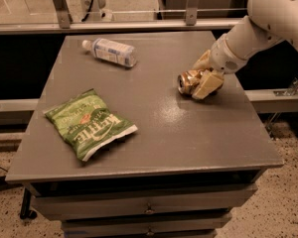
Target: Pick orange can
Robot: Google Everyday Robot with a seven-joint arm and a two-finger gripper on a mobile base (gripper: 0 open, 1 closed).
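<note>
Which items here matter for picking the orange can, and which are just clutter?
Job: orange can, lying on its side; tool, at the can's right end.
Clutter: clear bottle; green chip bag; both lying on the table.

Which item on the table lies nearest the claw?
The orange can, on the table's right side, with the claw right at it; the bottle and chip bag lie far left.
</note>
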